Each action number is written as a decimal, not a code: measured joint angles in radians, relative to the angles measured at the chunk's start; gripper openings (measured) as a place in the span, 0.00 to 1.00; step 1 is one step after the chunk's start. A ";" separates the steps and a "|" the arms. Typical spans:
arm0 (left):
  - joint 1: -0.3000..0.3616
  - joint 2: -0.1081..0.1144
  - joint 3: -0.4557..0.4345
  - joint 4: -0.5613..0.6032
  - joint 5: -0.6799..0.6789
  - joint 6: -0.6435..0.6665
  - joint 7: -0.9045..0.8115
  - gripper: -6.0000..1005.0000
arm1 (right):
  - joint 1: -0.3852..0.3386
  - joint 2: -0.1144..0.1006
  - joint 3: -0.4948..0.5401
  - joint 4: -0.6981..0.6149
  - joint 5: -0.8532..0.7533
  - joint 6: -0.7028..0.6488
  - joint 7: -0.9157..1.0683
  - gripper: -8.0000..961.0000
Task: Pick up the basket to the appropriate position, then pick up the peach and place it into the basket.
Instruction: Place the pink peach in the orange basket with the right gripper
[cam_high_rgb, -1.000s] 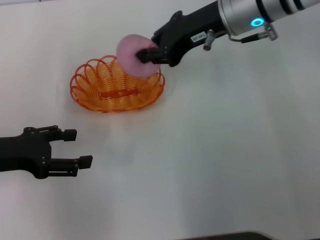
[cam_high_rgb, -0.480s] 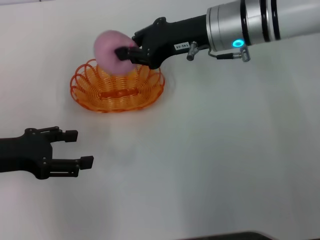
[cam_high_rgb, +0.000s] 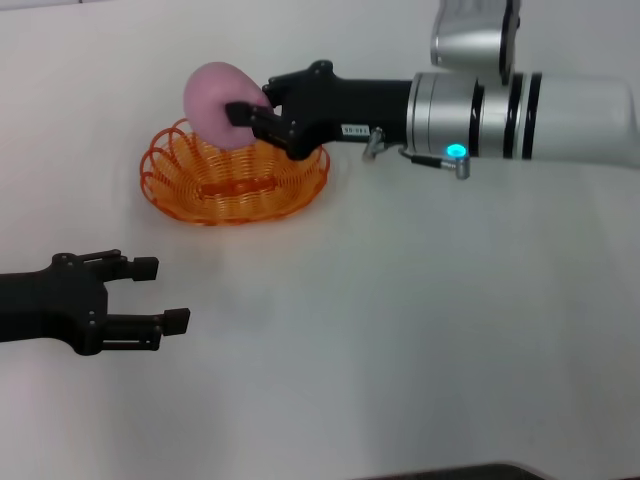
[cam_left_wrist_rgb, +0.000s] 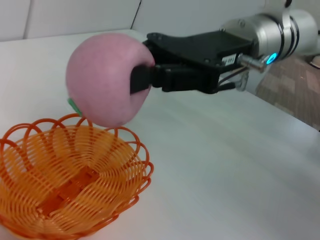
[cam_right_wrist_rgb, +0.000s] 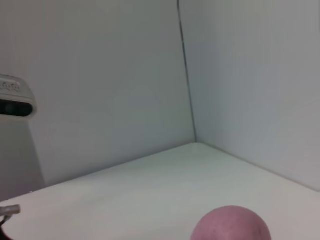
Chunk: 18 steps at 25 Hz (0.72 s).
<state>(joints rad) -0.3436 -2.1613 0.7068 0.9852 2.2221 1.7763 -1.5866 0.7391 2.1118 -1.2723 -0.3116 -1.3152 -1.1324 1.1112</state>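
Pink peach (cam_high_rgb: 218, 104) clamped in right tool (cam_high_rgb: 243, 118), above basket (cam_high_rgb: 236, 182).

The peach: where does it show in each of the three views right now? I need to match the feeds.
Head view: the peach is held by the right gripper above the far rim of the basket.
Left wrist view: the peach fills the upper left, above the basket.
Right wrist view: only its top shows at the bottom edge; no basket.
Shared landmark: the basket, in head and left wrist views.
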 joint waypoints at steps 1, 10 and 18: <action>0.000 0.000 0.000 0.000 -0.001 0.000 0.001 0.89 | 0.003 0.002 -0.001 0.034 0.030 0.000 -0.045 0.17; -0.006 -0.001 0.001 -0.003 -0.004 0.007 0.001 0.89 | 0.009 0.009 -0.003 0.170 0.145 0.026 -0.175 0.17; -0.015 -0.002 0.002 -0.004 -0.004 0.009 -0.002 0.89 | 0.012 0.010 -0.004 0.194 0.145 0.073 -0.176 0.17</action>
<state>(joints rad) -0.3582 -2.1629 0.7087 0.9816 2.2180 1.7848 -1.5886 0.7515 2.1215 -1.2763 -0.1173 -1.1700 -1.0596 0.9350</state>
